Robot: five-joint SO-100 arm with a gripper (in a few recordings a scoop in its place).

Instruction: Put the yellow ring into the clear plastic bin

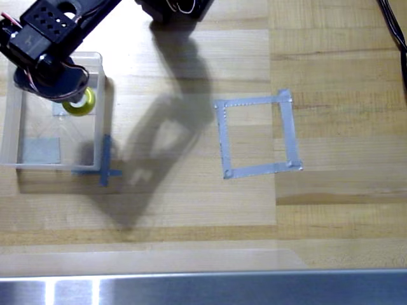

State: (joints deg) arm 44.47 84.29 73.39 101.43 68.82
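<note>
The clear plastic bin [7, 127] stands at the left of the overhead view, with grey tape patches showing through its base. My gripper [71, 94] hangs over the bin's upper half, reaching in from the top left. The yellow ring [81, 104] sits at the fingertips, inside the bin's outline near its right wall. The black fingers cover the ring's upper left edge and appear closed on it. The ring is held up off the bin floor.
A grey tape square outline [257, 135] lies on the wooden table right of centre. Blue tape strips [105, 162] mark the bin's lower right corner. A metal edge [203, 289] runs along the bottom, and a black cable [395, 32] hangs at the top right.
</note>
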